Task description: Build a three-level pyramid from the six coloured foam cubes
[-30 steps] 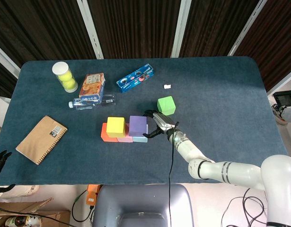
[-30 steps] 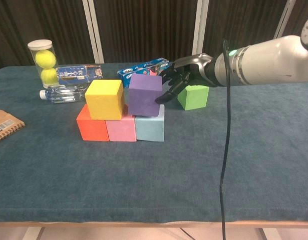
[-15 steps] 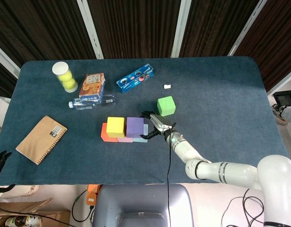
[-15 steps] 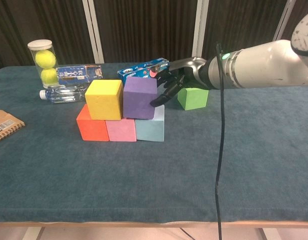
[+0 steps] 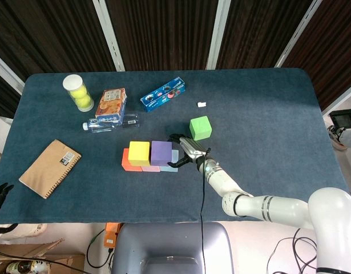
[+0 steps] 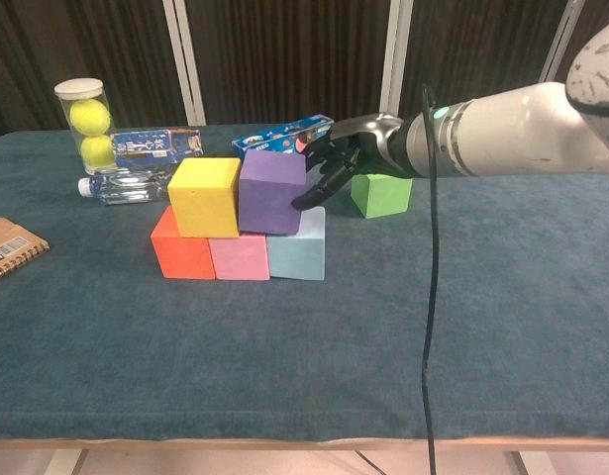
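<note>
- Orange cube (image 6: pixel 183 255), pink cube (image 6: pixel 241 257), light-blue cube (image 6: pixel 296 254): bottom row on surface (image 6: pixel 304 356).
- Yellow cube (image 6: pixel 206 196), purple cube (image 6: pixel 272 191): second level, touching.
- Right hand (image 6: pixel 346 158): fingers against purple cube's right face; grip cannot be told.
- Green cube (image 6: pixel 381 194): apart, right.

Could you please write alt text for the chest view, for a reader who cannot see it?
The right hand touches a purple cube sitting beside a yellow cube atop a row of orange, pink and light blue cubes. A green cube waits behind.
</note>
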`<move>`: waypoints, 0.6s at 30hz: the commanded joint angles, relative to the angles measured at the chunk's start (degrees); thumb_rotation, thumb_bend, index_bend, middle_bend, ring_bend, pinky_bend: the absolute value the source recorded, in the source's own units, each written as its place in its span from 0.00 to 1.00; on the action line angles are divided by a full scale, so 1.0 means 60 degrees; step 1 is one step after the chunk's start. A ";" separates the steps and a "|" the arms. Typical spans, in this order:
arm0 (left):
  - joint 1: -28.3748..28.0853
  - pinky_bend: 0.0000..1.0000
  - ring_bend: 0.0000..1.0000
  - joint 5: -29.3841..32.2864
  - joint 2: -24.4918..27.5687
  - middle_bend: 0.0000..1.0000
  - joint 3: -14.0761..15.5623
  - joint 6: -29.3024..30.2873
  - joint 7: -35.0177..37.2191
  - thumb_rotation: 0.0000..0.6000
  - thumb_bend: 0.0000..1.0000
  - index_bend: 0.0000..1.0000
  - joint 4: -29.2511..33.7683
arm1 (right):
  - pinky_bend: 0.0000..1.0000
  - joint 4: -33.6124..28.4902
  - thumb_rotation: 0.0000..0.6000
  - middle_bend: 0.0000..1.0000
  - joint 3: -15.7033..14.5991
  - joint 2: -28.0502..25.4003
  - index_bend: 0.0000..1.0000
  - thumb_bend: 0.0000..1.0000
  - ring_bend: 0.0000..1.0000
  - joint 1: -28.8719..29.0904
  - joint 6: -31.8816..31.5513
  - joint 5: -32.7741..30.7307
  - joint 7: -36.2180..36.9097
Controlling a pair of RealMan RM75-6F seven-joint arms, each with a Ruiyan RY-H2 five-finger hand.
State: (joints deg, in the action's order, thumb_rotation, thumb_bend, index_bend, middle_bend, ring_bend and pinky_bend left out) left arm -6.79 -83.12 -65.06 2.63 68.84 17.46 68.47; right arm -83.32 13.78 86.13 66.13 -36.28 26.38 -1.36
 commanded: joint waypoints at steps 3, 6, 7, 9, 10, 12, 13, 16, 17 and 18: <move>0.0009 0.10 0.00 -0.0019 0.0000 0.02 0.0011 0.0022 -0.0029 1.00 0.15 0.09 0.0018 | 0.00 0.0031 1.00 0.08 0.0012 0.0021 0.43 0.58 0.00 0.0008 0.0009 -0.0019 -0.0030; 0.0015 0.10 0.00 -0.0028 0.0006 0.02 0.0021 0.0031 -0.0054 1.00 0.15 0.09 0.0037 | 0.00 0.0063 1.00 0.08 0.0011 0.0041 0.43 0.58 0.00 0.0012 0.0015 -0.0040 -0.0053; 0.0019 0.10 0.00 -0.0026 0.0010 0.02 0.0024 0.0030 -0.0061 1.00 0.15 0.09 0.0053 | 0.00 0.0073 1.00 0.08 0.0012 0.0045 0.43 0.58 0.00 0.0013 0.0027 -0.0046 -0.0060; 0.0027 0.10 0.00 -0.0039 0.0024 0.02 0.0042 0.0030 -0.0089 1.00 0.15 0.09 0.0091 | 0.00 0.0091 1.00 0.08 0.0006 0.0052 0.43 0.58 0.00 0.0019 0.0035 -0.0066 -0.0081; 0.0032 0.10 0.00 -0.0049 0.0030 0.02 0.0050 0.0038 -0.0103 1.00 0.15 0.09 0.0111 | 0.00 0.0095 1.00 0.08 0.0003 0.0053 0.43 0.58 0.00 0.0023 0.0040 -0.0073 -0.0093; 0.0038 0.10 0.00 -0.0069 0.0036 0.02 0.0061 0.0062 -0.0156 1.00 0.15 0.09 0.0142 | 0.00 0.0120 1.00 0.08 0.0017 0.0064 0.42 0.58 0.00 0.0035 0.0057 -0.0098 -0.0099; 0.0041 0.10 0.00 -0.0072 0.0038 0.02 0.0064 0.0067 -0.0173 1.00 0.15 0.09 0.0154 | 0.00 0.0118 1.00 0.08 0.0020 0.0062 0.42 0.58 0.00 0.0037 0.0059 -0.0102 -0.0105; 0.0043 0.10 0.00 -0.0066 0.0047 0.02 0.0063 0.0071 -0.0198 1.00 0.15 0.09 0.0178 | 0.00 0.0133 1.00 0.08 0.0026 0.0058 0.39 0.58 0.00 0.0049 0.0063 -0.0147 -0.0124; 0.0045 0.10 0.00 -0.0062 0.0050 0.02 0.0062 0.0072 -0.0197 1.00 0.15 0.09 0.0182 | 0.00 0.0133 1.00 0.07 0.0022 0.0055 0.38 0.58 0.00 0.0053 0.0063 -0.0163 -0.0135; 0.0046 0.10 0.00 -0.0057 0.0055 0.02 0.0060 0.0070 -0.0185 1.00 0.15 0.09 0.0187 | 0.00 0.0140 1.00 0.07 0.0007 0.0051 0.37 0.58 0.00 0.0064 0.0081 -0.0187 -0.0157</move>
State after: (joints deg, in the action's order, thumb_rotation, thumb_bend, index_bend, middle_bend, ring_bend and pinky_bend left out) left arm -6.51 -83.46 -64.73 3.00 69.26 16.34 69.59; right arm -82.50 13.87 86.46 66.48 -35.85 25.32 -2.25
